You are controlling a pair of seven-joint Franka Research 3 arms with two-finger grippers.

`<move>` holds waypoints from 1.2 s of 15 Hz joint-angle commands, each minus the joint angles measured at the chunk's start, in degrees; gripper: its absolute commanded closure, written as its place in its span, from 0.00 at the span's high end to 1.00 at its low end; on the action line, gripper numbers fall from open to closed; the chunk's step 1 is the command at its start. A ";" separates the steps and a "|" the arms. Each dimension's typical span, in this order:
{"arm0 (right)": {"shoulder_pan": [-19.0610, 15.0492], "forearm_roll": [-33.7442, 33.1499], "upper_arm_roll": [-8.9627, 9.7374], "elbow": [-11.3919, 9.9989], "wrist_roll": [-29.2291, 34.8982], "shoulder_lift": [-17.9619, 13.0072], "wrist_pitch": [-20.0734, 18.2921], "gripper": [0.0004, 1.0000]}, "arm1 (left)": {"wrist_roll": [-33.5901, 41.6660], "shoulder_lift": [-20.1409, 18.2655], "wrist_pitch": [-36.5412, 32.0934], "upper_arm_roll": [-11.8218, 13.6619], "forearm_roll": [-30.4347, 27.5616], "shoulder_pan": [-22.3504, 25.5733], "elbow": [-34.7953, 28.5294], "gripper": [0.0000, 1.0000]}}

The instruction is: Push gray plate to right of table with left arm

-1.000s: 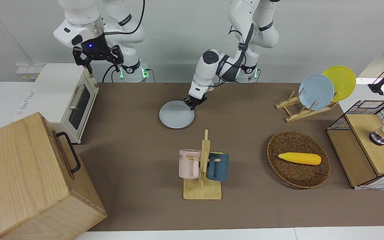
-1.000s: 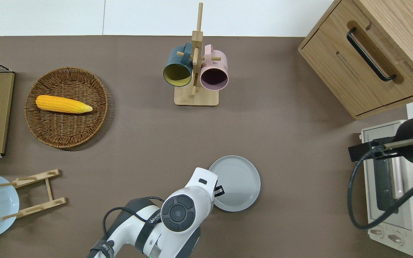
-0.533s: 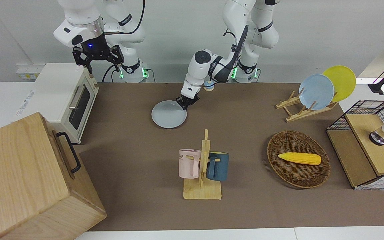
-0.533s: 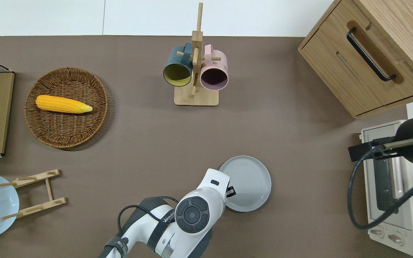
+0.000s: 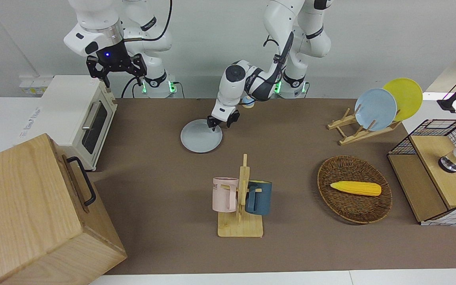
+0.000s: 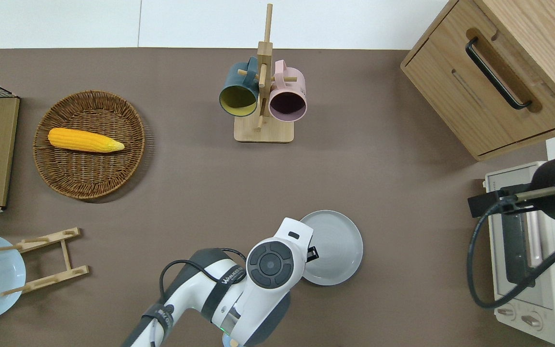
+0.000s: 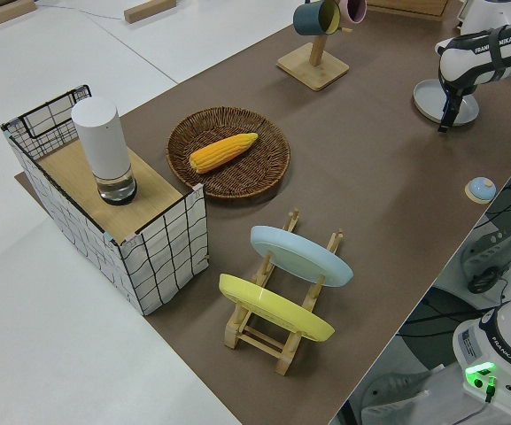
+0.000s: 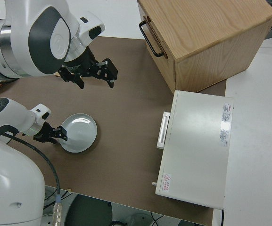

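The gray plate (image 5: 201, 136) has slid toward the right arm's end of the table (image 5: 299, 245), stopping mid-table. My left gripper (image 5: 220, 123), fingers spread, straddles its rim; I'd stop pushing and lift the gripper away.

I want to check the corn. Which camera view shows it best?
The overhead view: the corn lies unobstructed in the wicker tray. The front and left side views show it obliquely; the right side view misses it.
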 commanded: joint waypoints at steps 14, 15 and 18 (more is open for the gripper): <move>-0.46 -0.03 0.30 -0.23 -0.43 -0.60 -0.69 1.00 | 49.29 -17.82 -34.23 0.44 14.32 33.61 14.99 0.99; -0.46 -0.03 0.30 -0.23 -0.43 -0.60 -0.69 1.00 | 49.48 -17.82 -34.32 0.62 14.23 35.54 15.52 0.99; -0.46 0.05 0.30 -0.23 -0.43 -0.60 -0.69 1.00 | 49.65 -17.12 -38.43 0.44 13.71 37.84 20.69 0.99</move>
